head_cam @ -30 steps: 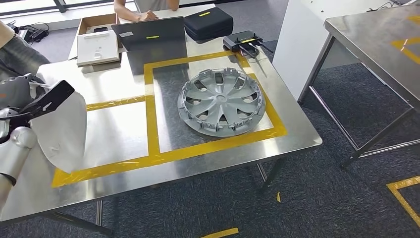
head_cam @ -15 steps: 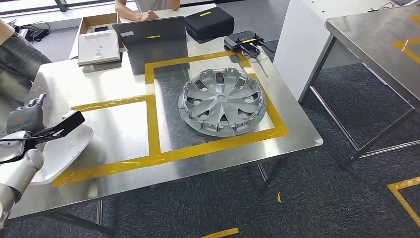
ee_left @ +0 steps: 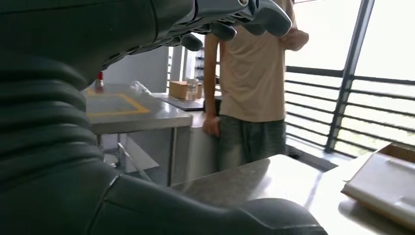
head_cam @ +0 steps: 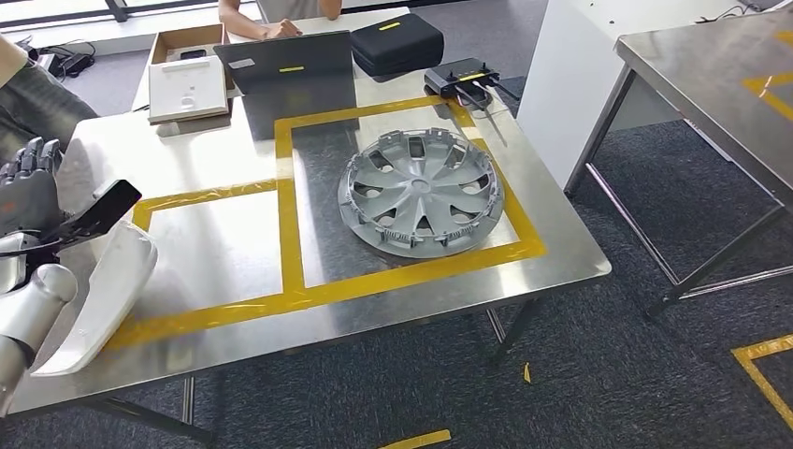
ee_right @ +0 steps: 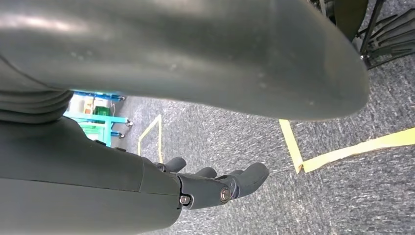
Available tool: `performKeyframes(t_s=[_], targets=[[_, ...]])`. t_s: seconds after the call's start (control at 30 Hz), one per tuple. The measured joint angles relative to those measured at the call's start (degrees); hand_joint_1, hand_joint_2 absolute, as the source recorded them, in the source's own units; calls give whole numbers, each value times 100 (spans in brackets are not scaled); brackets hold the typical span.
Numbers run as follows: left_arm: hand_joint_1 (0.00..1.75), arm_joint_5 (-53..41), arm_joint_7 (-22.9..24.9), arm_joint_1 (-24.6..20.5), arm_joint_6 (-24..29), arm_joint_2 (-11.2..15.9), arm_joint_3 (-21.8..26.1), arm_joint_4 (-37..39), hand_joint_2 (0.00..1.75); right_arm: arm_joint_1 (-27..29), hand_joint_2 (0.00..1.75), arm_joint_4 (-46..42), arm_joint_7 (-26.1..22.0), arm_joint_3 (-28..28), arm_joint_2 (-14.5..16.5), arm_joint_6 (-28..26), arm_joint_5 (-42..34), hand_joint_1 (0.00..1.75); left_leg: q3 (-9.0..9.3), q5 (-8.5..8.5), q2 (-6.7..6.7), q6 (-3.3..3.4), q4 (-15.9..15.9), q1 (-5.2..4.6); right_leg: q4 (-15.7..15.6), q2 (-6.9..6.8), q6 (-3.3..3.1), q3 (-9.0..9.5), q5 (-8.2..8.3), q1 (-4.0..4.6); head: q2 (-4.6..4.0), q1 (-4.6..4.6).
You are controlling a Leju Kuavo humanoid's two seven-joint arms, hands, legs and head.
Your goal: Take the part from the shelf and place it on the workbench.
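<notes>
White plastic, the part (head_cam: 98,299) lies on the steel workbench (head_cam: 224,257) at its near left corner, its lower end just short of the table edge and half outside the yellow tape frame (head_cam: 290,281). The left hand (head_cam: 33,182) is above and beside it with fingers straight and spread, holding nothing; whether the black bracket (head_cam: 98,213) by the wrist touches the part I cannot tell. The right hand (ee_right: 215,186) hangs over carpet, fingers loosely extended, empty. The risk, as I judge it: the curved shell sits tilted near the edge (little flat contact), so a brush from the arm could tip it off or slide it toward the hubcap (head_cam: 421,192)
</notes>
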Motion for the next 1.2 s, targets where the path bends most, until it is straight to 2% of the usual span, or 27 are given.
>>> performKeyframes(t_s=[0.17,0.23,0.33,0.43,0.47,0.5,0.57,0.6,0.63,0.67,0.7,0.73,0.77,0.8,0.83,0.93,0.97,1.0,1.1,1.13,1.17,1.2], targets=[[0,555,-1295,-691,188,-168,496,-422,0,11,0,0,0,0,13,-64,6,0,-4,-2,6,2,4,0,0,4,8,1,6,-4,0,1],[0,735,-1580,-846,187,-199,646,-663,0,19,0,0,0,0,28,-69,17,0,-6,-10,8,17,15,-6,-4,5,18,2,10,-12,0,0],[0,1063,-1891,-882,154,-218,772,-1081,0,19,0,0,0,-1,69,-76,11,0,-22,-33,6,85,47,-25,-21,1,57,6,23,-38,0,-3],[0,1384,-2060,-814,123,-235,794,-1573,0,19,0,0,0,-5,96,-89,-10,0,16,68,14,151,-73,-6,-40,0,118,18,31,-31,0,-1],[0,1436,-2078,-778,128,-253,793,-1719,0,18,0,0,0,-6,99,-92,-14,0,40,123,23,179,-140,14,38,2,139,-14,-39,-25,0,2],[0,1467,-2094,-732,135,-278,792,-1852,0,19,0,0,0,-7,101,-96,-20,0,53,167,34,199,-200,36,237,4,159,-101,-181,-23,0,6],[0,1510,-2115,-595,147,-330,788,-2087,0,21,0,0,0,-8,104,-102,-28,0,28,197,46,218,-218,49,953,6,207,-417,-564,-49,0,10],[0,1528,-2119,-508,149,-350,782,-2191,0,23,0,0,0,-9,106,-104,-31,0,7,200,49,212,-207,56,1301,5,234,-572,-695,-66,0,10],[0,1551,-2119,-421,148,-364,772,-2287,0,24,0,0,0,-10,106,-106,-32,0,-13,202,50,200,-188,69,1491,4,263,-652,-724,-86,0,10],[0,1567,-2117,-345,146,-375,760,-2376,0,23,0,0,0,-10,104,-108,-32,0,-35,199,51,179,-161,91,1460,1,292,-625,-643,-106,0,10],[0,1583,-2114,-292,142,-381,750,-2454,0,21,0,0,0,-11,101,-108,-33,0,-62,190,51,148,-119,123,1191,-10,328,-479,-474,-131,0,11],[0,1594,-2110,-260,139,-386,740,-2527,0,18,0,0,0,-11,99,-109,-33,0,-96,169,53,99,-56,151,786,-36,375,-271,-321,-161,0,12],[0,1599,-2105,-240,136,-387,734,-2602,0,15,0,1,0,-12,104,-109,-35,0,-138,148,49,41,9,167,476,-43,389,-95,-194,-168,0,20],[0,1603,-2098,-228,134,-386,728,-2668,0,15,0,2,-7,-13,110,-109,-39,0,-175,127,45,-16,73,168,274,-44,370,6,-122,-171,0,25],[0,1605,-2091,-220,135,-387,721,-2728,0,12,0,3,-7,-16,115,-111,-43,0,-207,115,39,-67,125,159,204,-34,318,31,-133,-171,0,28],[0,1597,-2056,-194,144,-389,696,-2858,0,-5,0,4,-3,-37,118,-133,-56,0,-258,114,18,-180,167,164,238,7,109,-58,-147,-168,0,21],[0,1589,-2037,-183,147,-389,688,-2890,0,-10,0,4,-3,-44,119,-143,-60,0,-302,29,-3,-203,243,173,232,11,57,-89,-115,-163,0,20],[0,1579,-2014,-172,150,-390,677,-2919,0,-14,0,4,-2,-50,119,-151,-65,0,-386,-131,-36,-214,427,175,222,14,8,-122,-78,-159,0,16],[0,1541,-1960,-137,163,-394,625,-2989,0,-17,0,4,-1,-72,120,-159,-81,0,-767,-768,-124,-185,1469,141,217,33,-75,-249,30,-110,0,8],[0,1531,-1950,-110,168,-398,604,-3007,0,-17,0,4,-1,-85,120,-160,-86,0,-819,-853,-133,-158,1700,124,217,43,-87,-294,66,-86,0,8],[0,1524,-1944,-81,174,-402,582,-3026,0,-17,0,4,0,-99,120,-161,-89,0,-774,-837,-138,-120,1732,104,217,54,-94,-337,104,-62,0,8],[0,1513,-1935,-57,181,-408,566,-3049,0,-17,0,4,0,-113,120,-163,-93,0,-613,-728,-145,-66,1533,79,217,67,-97,-379,143,-38,0,8]])
